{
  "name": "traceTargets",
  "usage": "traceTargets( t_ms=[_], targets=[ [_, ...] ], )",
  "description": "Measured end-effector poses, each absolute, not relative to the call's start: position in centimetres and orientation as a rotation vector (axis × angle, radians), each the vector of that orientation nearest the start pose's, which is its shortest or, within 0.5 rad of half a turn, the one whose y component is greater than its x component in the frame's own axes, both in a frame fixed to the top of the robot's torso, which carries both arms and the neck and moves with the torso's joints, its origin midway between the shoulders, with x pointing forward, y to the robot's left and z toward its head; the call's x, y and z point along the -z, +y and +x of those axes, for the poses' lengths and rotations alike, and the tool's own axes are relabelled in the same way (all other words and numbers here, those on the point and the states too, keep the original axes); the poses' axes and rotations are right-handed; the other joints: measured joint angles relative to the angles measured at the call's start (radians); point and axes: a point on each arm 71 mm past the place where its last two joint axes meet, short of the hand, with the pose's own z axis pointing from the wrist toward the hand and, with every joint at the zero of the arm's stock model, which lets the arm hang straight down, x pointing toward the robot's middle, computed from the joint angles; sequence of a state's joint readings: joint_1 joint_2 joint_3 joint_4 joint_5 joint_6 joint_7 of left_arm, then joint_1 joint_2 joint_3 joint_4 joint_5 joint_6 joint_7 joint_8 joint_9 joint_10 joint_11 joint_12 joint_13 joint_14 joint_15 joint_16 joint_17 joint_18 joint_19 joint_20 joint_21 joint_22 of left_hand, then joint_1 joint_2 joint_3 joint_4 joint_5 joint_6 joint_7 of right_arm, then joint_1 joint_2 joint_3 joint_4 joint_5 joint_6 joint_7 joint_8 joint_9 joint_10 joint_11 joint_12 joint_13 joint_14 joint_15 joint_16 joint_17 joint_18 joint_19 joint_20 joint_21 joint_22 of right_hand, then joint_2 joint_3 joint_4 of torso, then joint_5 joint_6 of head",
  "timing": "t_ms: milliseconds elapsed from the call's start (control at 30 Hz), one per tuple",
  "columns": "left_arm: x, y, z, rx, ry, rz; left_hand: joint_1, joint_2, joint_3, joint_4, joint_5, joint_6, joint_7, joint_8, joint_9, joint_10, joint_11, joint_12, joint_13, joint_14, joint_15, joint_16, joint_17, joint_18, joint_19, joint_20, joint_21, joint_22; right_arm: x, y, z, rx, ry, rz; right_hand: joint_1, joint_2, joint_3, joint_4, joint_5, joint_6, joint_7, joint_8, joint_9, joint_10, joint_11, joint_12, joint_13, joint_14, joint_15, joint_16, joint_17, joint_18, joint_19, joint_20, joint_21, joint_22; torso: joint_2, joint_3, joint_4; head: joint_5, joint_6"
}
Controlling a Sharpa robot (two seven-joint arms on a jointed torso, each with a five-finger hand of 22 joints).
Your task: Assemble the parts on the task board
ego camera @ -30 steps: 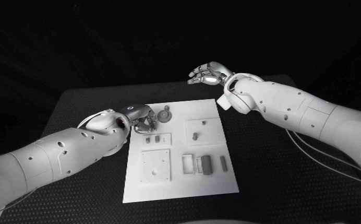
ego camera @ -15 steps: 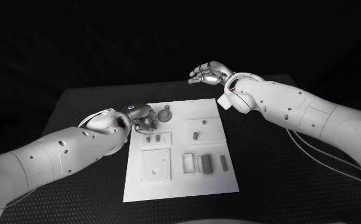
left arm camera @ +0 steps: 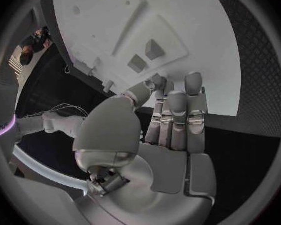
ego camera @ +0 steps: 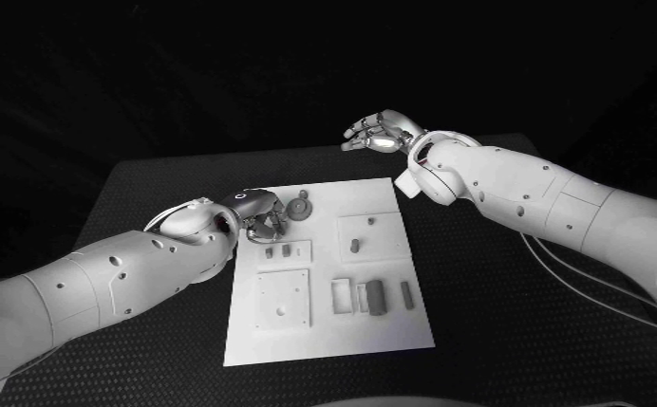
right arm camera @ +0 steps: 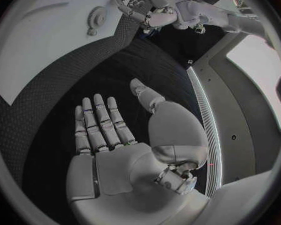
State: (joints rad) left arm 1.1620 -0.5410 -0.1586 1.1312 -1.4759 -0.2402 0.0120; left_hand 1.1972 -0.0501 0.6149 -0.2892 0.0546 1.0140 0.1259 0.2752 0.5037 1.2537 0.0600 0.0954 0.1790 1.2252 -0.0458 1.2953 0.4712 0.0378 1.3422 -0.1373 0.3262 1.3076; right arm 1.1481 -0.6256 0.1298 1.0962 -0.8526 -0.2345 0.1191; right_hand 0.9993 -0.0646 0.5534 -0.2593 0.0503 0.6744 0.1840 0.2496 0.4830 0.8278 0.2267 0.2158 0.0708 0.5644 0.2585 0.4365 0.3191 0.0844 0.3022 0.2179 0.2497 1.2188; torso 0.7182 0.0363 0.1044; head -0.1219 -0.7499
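Left hand (ego camera: 260, 217) at the far left corner of the white task board (ego camera: 328, 331), fingers curled downward over the board's edge, just beside the gear-shaped part (ego camera: 300, 207). Seen from the left wrist, fingers (left arm camera: 178, 115) held side by side, tips close to the board (left arm camera: 197, 45) near two small raised blocks (left arm camera: 147, 55); nothing visibly clasped, though whether the tips touched the surface could not be told.

Right hand (ego camera: 380, 132) raised well beyond the board's far right corner, above the black table (ego camera: 151, 198). From the right wrist, palm flat and fingers (right arm camera: 97, 122) stretched out and spread, empty, over dark mat, with the board's corner (right arm camera: 47, 40) and the gear (right arm camera: 95, 18) well apart from it and the left hand (right arm camera: 140, 7) visible past them.

On the board: gear part lying flat near the far edge; a square plate (ego camera: 372, 237) with a small peg toward the right; a smaller plate with two raised blocks on the left; a larger square plate (ego camera: 282, 300) nearer; a row of upright grey pieces (ego camera: 372, 296) at the near right.
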Motion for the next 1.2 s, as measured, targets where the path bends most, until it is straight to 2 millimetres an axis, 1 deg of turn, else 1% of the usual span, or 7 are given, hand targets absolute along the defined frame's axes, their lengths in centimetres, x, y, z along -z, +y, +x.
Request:
traceTargets(
  t_ms=[133,267,333,933,1067,1133,1200],
  targets=[
    [26.83,15.12,51.94,0.605,1.826,0.328,0.000,0.000,0.000,0.000,0.003,0.000,0.000,0.000,0.000,0.002,0.000,0.000,0.002,0.000,0.000,0.000,0.000,0.000,0.004,-0.004,0.000,0.000,18.54,-21.95,56.49,-0.993,1.623,0.485,0.000,0.000,0.000,0.000,0.000,0.000,0.000,0.000,0.000,0.000,0.000,0.000,0.000,0.000,0.000,0.000,0.000,0.000,0.000,0.000,0.000,0.000,0.000,0.0000,0.0001,-0.001,0.000],
    [26.84,15.06,51.96,0.603,1.826,0.331,0.000,0.000,0.000,0.000,0.003,0.000,0.000,0.000,0.000,0.003,0.001,0.000,0.004,0.001,0.001,0.000,0.000,0.000,0.004,-0.004,0.000,0.000,18.54,-21.94,56.49,-0.993,1.624,0.485,0.000,0.000,0.000,0.000,0.000,0.000,0.000,0.000,0.000,0.000,0.000,0.000,0.000,0.000,0.000,0.000,0.000,0.000,0.000,0.000,0.000,0.001,0.000,0.0000,0.0001,-0.001,0.000],
    [26.86,15.02,52.00,0.602,1.826,0.332,-0.001,-0.001,0.000,0.000,0.003,0.000,0.000,0.000,0.000,0.003,0.001,0.000,0.004,0.002,0.002,0.000,0.000,-0.001,0.004,-0.003,0.000,0.000,18.55,-21.93,56.49,-0.993,1.624,0.485,0.000,0.000,0.000,0.000,0.000,-0.003,0.003,0.000,0.000,0.000,0.000,0.000,0.000,0.000,0.000,0.000,0.000,0.000,0.000,0.000,0.000,0.001,0.000,0.0000,0.0001,-0.001,0.001],
    [27.28,14.91,52.14,0.593,1.832,0.337,0.000,-0.005,0.000,0.000,0.003,0.003,0.003,-0.001,0.001,0.006,0.004,-0.003,0.003,0.002,0.002,-0.003,0.001,-0.002,0.001,-0.006,0.000,0.000,18.60,-21.92,56.49,-0.993,1.624,0.485,0.000,0.000,0.000,0.000,0.000,-0.003,0.003,0.000,0.000,0.002,0.002,0.000,0.000,0.000,0.000,0.000,0.000,0.000,0.000,0.000,0.000,0.002,0.000,-0.0005,0.0000,-0.004,0.000],
    [27.36,14.96,52.11,0.592,1.832,0.336,0.002,-0.007,-0.003,-0.003,0.003,-0.002,0.007,-0.003,-0.003,0.006,0.005,-0.010,0.002,-0.002,-0.002,-0.003,0.001,-0.003,-0.001,-0.008,0.000,0.000,18.62,-21.93,56.49,-0.992,1.625,0.486,0.000,0.000,0.000,0.000,0.000,-0.003,0.003,0.000,0.000,0.004,0.004,0.000,0.000,0.000,0.000,0.000,0.000,0.000,0.000,0.000,0.000,0.002,0.000,-0.0005,0.0000,-0.005,0.000],
    [27.39,14.99,52.10,0.592,1.831,0.335,0.002,-0.007,-0.003,-0.003,0.003,-0.010,0.011,-0.003,-0.005,-0.001,0.012,-0.018,0.000,-0.009,0.002,-0.003,0.001,-0.004,-0.010,-0.006,-0.004,0.000,18.63,-21.96,56.49,-0.992,1.625,0.486,0.000,0.000,0.000,0.000,0.000,-0.003,0.003,0.000,0.000,0.004,0.004,0.000,0.000,0.000,0.000,0.000,0.000,0.000,0.000,0.000,0.000,0.002,0.000,-0.0006,0.0000,-0.006,0.000],
    [27.44,15.02,52.09,0.591,1.831,0.334,0.008,-0.014,-0.003,-0.003,0.003,-0.019,0.013,-0.005,-0.007,-0.010,0.014,-0.022,-0.001,-0.014,0.003,-0.003,0.001,-0.007,-0.015,-0.007,-0.006,0.000,18.64,-21.98,56.49,-0.991,1.625,0.486,0.000,0.000,0.000,0.000,0.000,-0.003,0.003,0.000,0.000,0.004,0.004,0.000,0.000,0.000,0.000,0.000,0.000,0.000,0.000,0.000,0.000,0.002,0.000,-0.0006,0.0000,-0.006,0.001]
  ],
)
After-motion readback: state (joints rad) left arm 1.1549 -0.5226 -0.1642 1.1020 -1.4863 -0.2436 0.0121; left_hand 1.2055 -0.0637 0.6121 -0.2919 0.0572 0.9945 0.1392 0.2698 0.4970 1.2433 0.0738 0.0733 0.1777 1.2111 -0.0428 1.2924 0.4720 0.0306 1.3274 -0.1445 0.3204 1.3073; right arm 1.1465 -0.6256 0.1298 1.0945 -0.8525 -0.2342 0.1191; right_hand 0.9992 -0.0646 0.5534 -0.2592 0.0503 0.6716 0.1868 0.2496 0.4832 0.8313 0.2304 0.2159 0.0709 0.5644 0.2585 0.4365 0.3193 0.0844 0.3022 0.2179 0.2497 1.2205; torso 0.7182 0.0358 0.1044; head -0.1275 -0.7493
